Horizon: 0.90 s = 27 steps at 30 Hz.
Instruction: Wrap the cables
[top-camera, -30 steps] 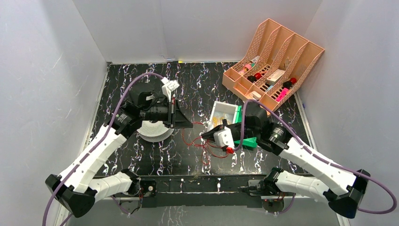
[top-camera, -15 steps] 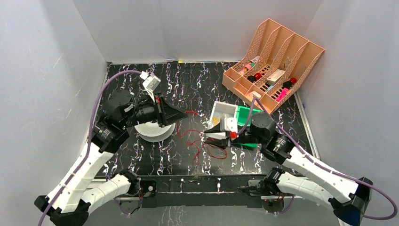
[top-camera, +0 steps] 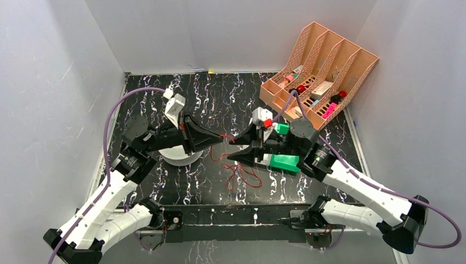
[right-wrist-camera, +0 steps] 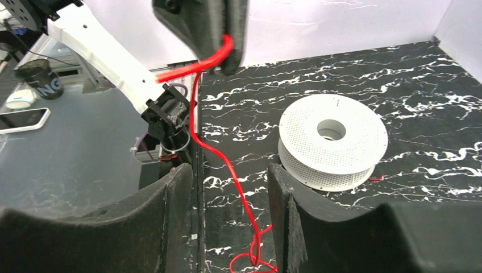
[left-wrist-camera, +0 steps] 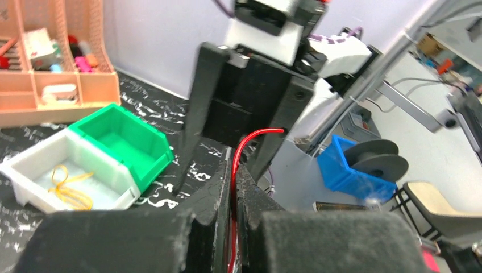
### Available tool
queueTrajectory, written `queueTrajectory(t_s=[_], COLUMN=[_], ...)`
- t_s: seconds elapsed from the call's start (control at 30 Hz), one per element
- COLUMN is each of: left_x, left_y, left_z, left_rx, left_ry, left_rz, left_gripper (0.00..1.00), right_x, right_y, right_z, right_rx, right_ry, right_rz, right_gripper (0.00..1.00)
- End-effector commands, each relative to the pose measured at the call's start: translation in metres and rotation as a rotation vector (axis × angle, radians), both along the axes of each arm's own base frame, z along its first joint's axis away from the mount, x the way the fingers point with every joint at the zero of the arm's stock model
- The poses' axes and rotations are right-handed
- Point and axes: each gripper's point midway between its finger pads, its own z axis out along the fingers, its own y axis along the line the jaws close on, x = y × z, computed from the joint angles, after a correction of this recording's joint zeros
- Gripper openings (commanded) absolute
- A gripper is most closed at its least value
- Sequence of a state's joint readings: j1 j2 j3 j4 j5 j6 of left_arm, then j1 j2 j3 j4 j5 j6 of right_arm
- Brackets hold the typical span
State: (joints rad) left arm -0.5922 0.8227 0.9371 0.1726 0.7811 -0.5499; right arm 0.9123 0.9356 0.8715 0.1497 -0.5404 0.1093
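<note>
A thin red cable lies in a loose tangle on the black marbled table, and one strand rises to my left gripper. That gripper is shut on the red cable, whose end curls out past its tips. The white spool sits under the left arm. My right gripper faces the left one, open. In the right wrist view the red cable runs between the open fingers of the right gripper without touching them. The white spool lies just beyond.
A green bin and a white bin holding a coiled yellow cable stand by the right arm. A pink divided organizer with small items sits at the back right. White walls close off the table.
My right gripper has gone from shut to open, risen off the table and turned toward the left gripper. The left gripper has risen and turned, still shut on the cable end.
</note>
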Motion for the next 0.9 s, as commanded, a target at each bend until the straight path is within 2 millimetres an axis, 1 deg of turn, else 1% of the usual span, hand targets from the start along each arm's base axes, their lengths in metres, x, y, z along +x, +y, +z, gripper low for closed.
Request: queueTrajectory(t_s=[0.0,0.07,0.33,0.4,0.5,0.53,0.57,0.63,0.7,0.73,0.87], left_x=[-0.032,-0.036,-0.049,-0.051,-0.052,-0.052,-0.052,-0.053,-0.055,-0.055,-0.058], left_y=[0.003,0.003,0.005,0.005,0.006,0.006,0.006,0.006,0.007,0.007,0.011], left_z=[0.028,0.030,0.033,0.032,0.033,0.032,0.032,0.031,0.031,0.029,0.023], left_rx=[-0.073,-0.082,-0.107,-0.108,-0.111,-0.110,-0.110,-0.110,-0.109,-0.105,-0.078], left_ry=[-0.206,-0.238,-0.335,-0.344,-0.356,-0.360,-0.363,-0.369,-0.376,-0.380,-0.393], left_rz=[-0.153,-0.172,-0.239,-0.251,-0.256,-0.257,-0.255,-0.260,-0.264,-0.265,-0.255], left_gripper=[0.00,0.00,0.00,0.00,0.00,0.00,0.00,0.00,0.00,0.00,0.00], right_x=[-0.013,-0.017,-0.046,-0.046,-0.047,-0.048,-0.048,-0.047,-0.044,-0.041,-0.021], right_y=[0.011,0.016,0.023,0.025,0.029,0.029,0.030,0.031,0.032,0.032,0.030], right_z=[0.024,0.018,0.018,0.015,0.011,0.011,0.010,0.010,0.011,0.012,0.008], right_rx=[0.024,0.011,0.036,0.027,0.013,0.011,0.011,0.014,0.019,0.020,-0.001], right_ry=[0.029,0.056,0.104,0.123,0.140,0.144,0.147,0.140,0.131,0.118,0.086], right_rz=[0.105,0.151,0.380,0.399,0.425,0.438,0.446,0.444,0.419,0.396,0.245], right_gripper=[0.60,0.60,0.60,0.60,0.54,0.51,0.47,0.30,0.08,0.00,0.00])
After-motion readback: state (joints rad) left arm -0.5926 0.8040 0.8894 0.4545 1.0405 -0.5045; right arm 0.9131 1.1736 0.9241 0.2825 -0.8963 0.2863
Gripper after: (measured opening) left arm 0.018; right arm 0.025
